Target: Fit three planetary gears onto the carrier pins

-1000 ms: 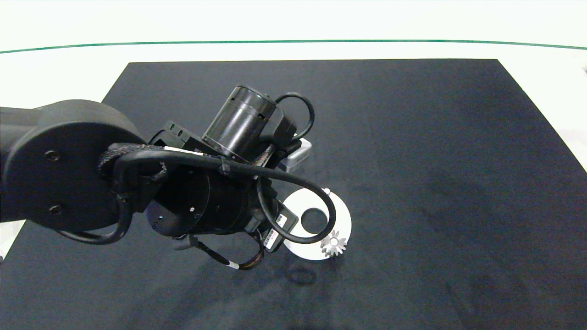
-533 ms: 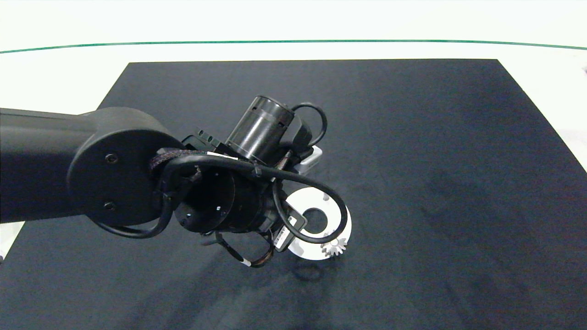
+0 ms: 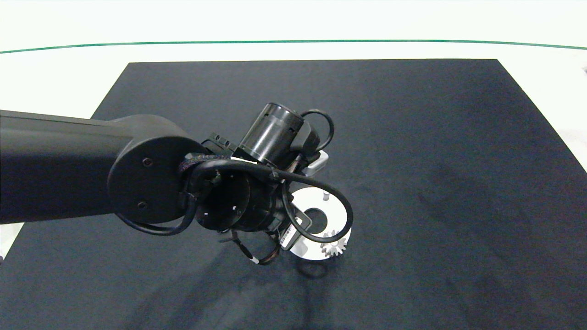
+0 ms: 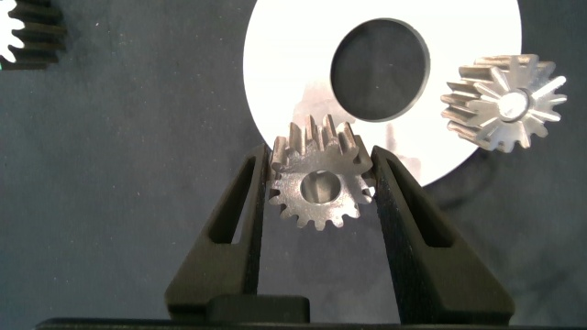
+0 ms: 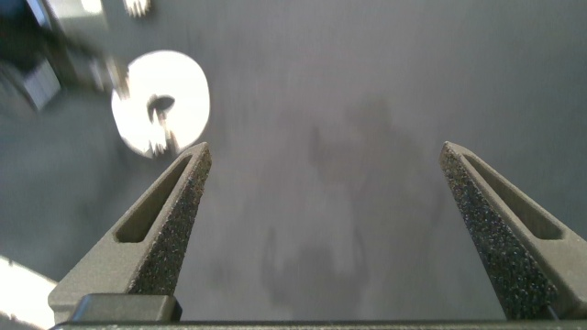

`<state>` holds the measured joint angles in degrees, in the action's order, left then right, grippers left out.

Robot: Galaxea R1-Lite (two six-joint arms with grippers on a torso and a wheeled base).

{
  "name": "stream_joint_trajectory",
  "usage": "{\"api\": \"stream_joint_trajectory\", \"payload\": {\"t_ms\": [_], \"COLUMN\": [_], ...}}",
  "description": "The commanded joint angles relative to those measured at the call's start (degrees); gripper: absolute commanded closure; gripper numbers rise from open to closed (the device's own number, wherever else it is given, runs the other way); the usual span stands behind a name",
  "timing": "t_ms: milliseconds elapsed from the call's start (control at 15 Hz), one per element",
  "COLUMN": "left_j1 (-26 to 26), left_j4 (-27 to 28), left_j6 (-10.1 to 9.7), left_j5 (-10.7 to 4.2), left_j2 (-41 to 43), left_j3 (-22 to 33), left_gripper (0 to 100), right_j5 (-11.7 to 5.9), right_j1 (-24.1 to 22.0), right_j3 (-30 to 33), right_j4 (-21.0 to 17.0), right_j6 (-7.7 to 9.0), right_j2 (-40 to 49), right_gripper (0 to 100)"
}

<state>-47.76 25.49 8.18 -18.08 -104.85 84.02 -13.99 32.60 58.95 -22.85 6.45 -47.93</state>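
Left arm overhangs disc; mat beside it open.

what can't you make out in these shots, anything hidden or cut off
- Head view: the left arm covers the left gripper, the gear it grips, and part of the white disc.
- Left wrist view: a third gear is cut by the edge.
- Right wrist view: the disc is blurred.

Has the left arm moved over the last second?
Yes. In the head view the left arm has pushed further right, covering more of the white disc, which stays put. Its gripper holds a gear.
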Motion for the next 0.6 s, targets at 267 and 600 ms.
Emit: {"api": "stream_joint_trajectory", "payload": {"t_ms": [267,600], "left_j1": [0.0,-0.2], "left_j4": [0.1,0.0], "left_j6": [0.08,-0.18], "left_j5": [-0.20,-0.20], "left_j2": [-0.3,-1.1], "left_j3": [0.0,1.2], "left_gripper": [72,72], "right_j5": [-0.07,-0.07], "right_j1": [0.0,0.0], "right_j3": [-4.0,-4.0], "right_j4": [-0.1,-0.1], "right_j6": [0.32,0.32], "right_j2": [-0.1,-0.1], "right_gripper": [0,0]}}
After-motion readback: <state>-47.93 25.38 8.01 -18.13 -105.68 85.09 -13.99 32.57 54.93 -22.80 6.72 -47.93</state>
